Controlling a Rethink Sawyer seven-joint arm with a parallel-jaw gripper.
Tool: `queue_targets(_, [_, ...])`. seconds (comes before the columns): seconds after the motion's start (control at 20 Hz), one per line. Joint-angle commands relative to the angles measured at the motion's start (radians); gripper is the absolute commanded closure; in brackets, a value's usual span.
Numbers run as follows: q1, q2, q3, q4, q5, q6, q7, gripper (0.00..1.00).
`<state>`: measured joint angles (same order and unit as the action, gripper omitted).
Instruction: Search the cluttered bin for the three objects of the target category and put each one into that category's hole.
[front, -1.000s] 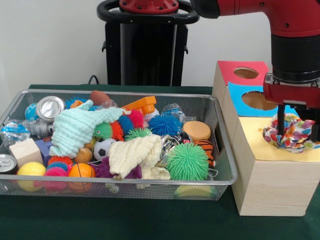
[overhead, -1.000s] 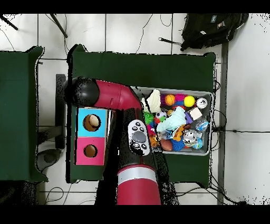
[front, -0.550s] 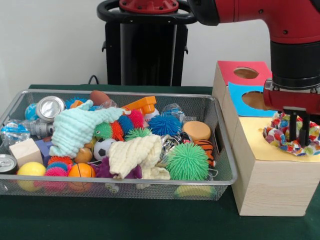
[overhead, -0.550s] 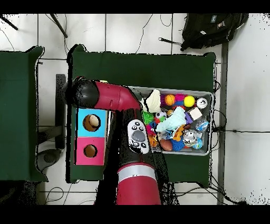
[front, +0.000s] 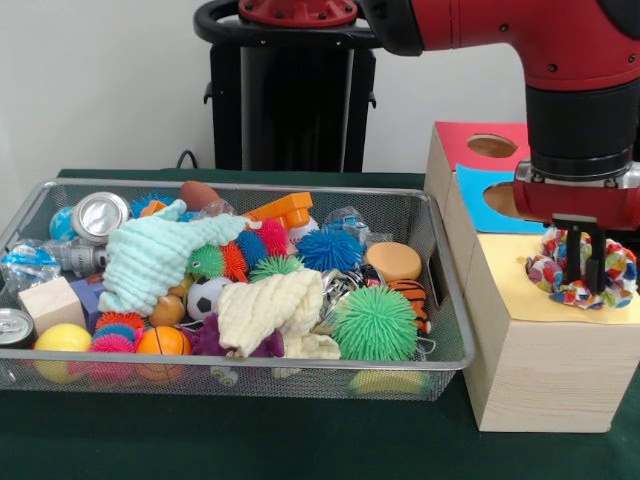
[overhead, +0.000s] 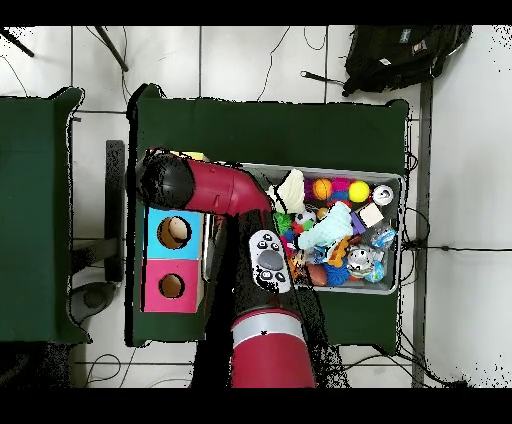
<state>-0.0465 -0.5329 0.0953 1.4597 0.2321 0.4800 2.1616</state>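
— What is the biggest thing here?
— The red and black arm (front: 560, 60). It is smooth and round like a pipe, and it comes down at the right side of the front view. From above, it bends over the left half of the green table (overhead: 250, 120).

— And after that?
— The wire bin (front: 440, 300) in the middle of the front view. It is a silver mesh box, full of toys. Beside it on the right is a wooden box (front: 540, 370) with a yellow top, a blue top (front: 480, 200) and a red top (front: 470, 135). The blue and red tops each have a round hole.

— What is in the bin?
— A soft mint cloth (front: 150, 255), bumpy and folded. A cream cloth (front: 270, 310), also bumpy. A green spiky ball (front: 375, 322) and a blue spiky ball (front: 330, 248). A smooth orange ball (front: 162, 340) and a shiny can (front: 98, 215).

— Where is the claw?
— The gripper (front: 588, 268) is at the right, over the yellow top. Its two black fingers are close together and press into a colorful cloth (front: 560, 275). The cloth is crumpled, with many small patches, and sits on the yellow top.
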Motion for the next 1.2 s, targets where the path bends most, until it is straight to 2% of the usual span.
queue_targets(0.05, [-0.04,0.024,0.043,0.09,-0.052,0.001,0.028,1.0])
queue_targets(0.6, [-0.038,0.009,0.017,0.094,-0.073,0.074,0.006,1.0])
queue_targets(0.75, [-0.026,0.002,-0.012,0.095,-0.093,0.106,0.001,1.0])
queue_targets(1.2, [-0.04,-0.025,-0.038,0.158,-0.145,0.1,0.013,1.0])
